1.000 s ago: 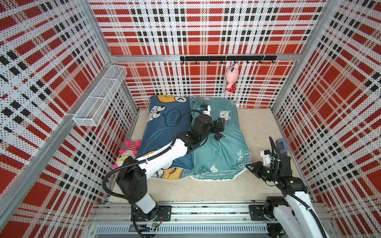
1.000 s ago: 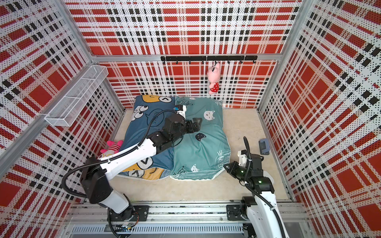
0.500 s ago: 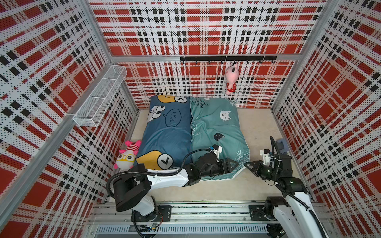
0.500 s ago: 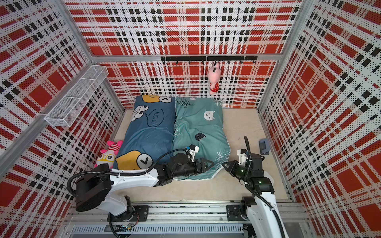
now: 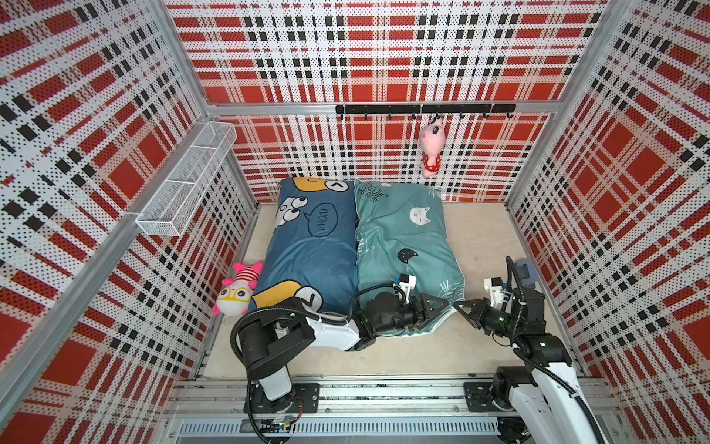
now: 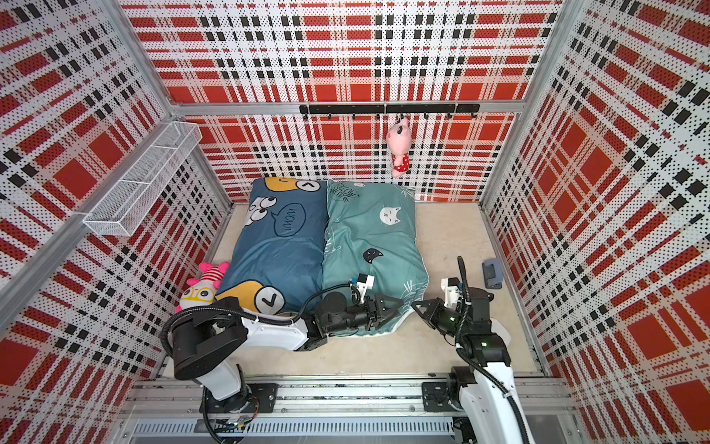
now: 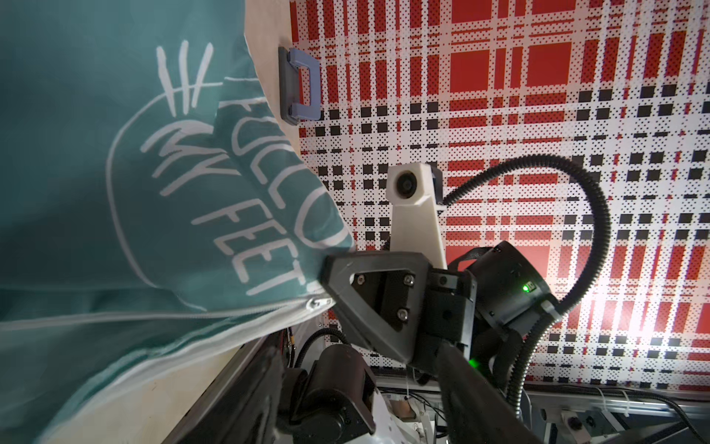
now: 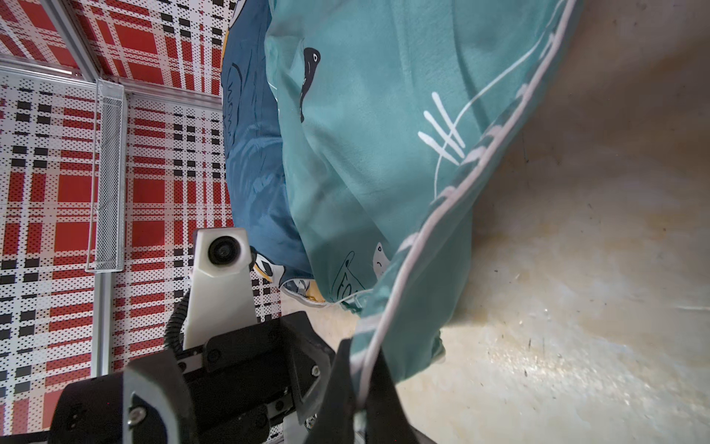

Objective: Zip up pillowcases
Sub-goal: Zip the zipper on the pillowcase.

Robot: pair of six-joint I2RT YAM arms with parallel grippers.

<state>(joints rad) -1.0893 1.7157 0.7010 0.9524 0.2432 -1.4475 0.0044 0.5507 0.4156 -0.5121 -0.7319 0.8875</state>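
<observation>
The left gripper (image 5: 442,310) no longer reaches out over the far half of the teal cat-print fabric pillowcase (image 5: 403,238). It has swung back and now lies low, with that pillowcase's near corner right at its fingertips. Its jaws stand narrower than a second ago, though still apart. The dark blue fabric pillowcase with yellow cartoon faces (image 5: 315,250), crossed by the gripper's arm before, now lies uncovered except at its near end.

Setting: robot test cell, lab type. Evidence:
- walls (image 5: 384,57) of perforated plaid panels in an aluminium frame (image 5: 184,77)
- left arm (image 5: 330,332) and right arm (image 5: 553,371) bolted to a slotted rail (image 5: 384,396) at the open side
- wire basket (image 5: 184,180) and hook bar (image 5: 384,109) fixed to the walls
- bare beige floor (image 5: 480,230)
</observation>
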